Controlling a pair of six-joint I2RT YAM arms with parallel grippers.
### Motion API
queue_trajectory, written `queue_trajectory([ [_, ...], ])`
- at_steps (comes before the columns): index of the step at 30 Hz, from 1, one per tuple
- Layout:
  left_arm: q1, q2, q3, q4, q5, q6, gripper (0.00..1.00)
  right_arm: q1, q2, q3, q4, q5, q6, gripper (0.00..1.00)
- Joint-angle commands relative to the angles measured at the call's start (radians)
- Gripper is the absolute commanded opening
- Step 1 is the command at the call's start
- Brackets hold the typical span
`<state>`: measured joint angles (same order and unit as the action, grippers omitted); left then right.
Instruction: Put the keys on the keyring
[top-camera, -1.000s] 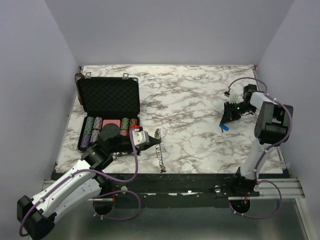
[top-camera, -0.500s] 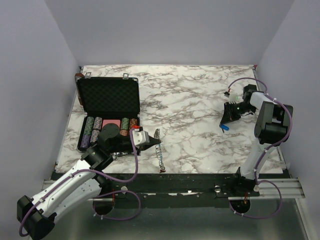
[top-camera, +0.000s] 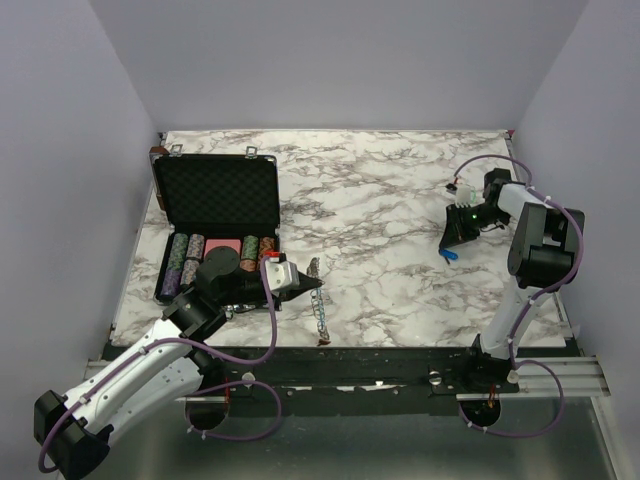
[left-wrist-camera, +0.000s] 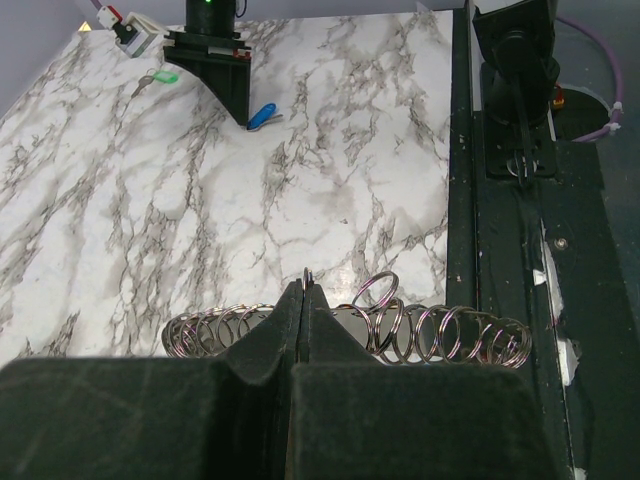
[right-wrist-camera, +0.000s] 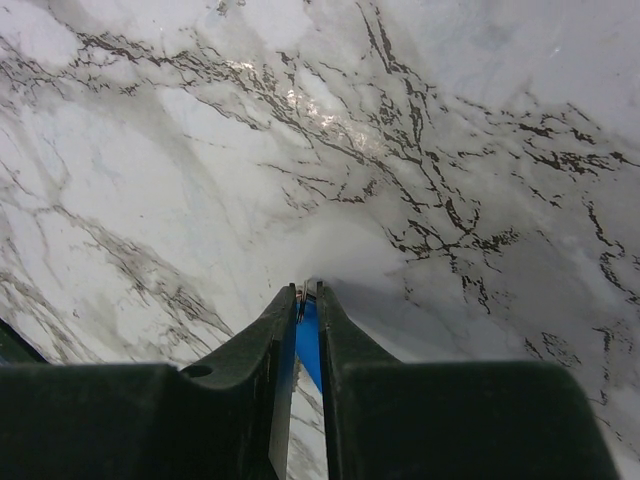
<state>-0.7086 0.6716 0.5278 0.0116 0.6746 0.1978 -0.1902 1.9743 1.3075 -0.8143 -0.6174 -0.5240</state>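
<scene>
The blue key (left-wrist-camera: 263, 116), upper middle of the left wrist view, looks light, stiff, slick; we would hold its plastic head. The right pincer (right-wrist-camera: 308, 290) is closing on it. The floppy keyring (left-wrist-camera: 400, 325) lies low in frame at the closed left pincer (left-wrist-camera: 303, 287).

On my feed the left arm (top-camera: 150, 365) and right arm (top-camera: 518, 200) wear white shells over black joints, each trailing a purple cable (top-camera: 270, 322), with black tapering jaws and one green light (top-camera: 460, 212).
</scene>
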Motion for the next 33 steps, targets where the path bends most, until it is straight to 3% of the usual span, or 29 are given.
queue_trajectory([
  [1,0.004,-0.003,0.037,0.025,0.028,0.015,0.00,0.009,0.012,-0.008,-0.009,0.054,-0.001,0.21],
  [8,0.003,-0.003,0.040,0.025,0.026,0.015,0.00,0.008,0.009,-0.007,-0.016,0.050,-0.004,0.14],
  [15,0.003,-0.001,0.037,0.025,0.026,0.017,0.00,0.009,-0.017,-0.004,-0.025,0.012,-0.017,0.01],
  [33,0.008,-0.007,0.021,0.056,0.019,0.011,0.00,0.009,-0.268,0.026,-0.091,-0.402,-0.200,0.01],
])
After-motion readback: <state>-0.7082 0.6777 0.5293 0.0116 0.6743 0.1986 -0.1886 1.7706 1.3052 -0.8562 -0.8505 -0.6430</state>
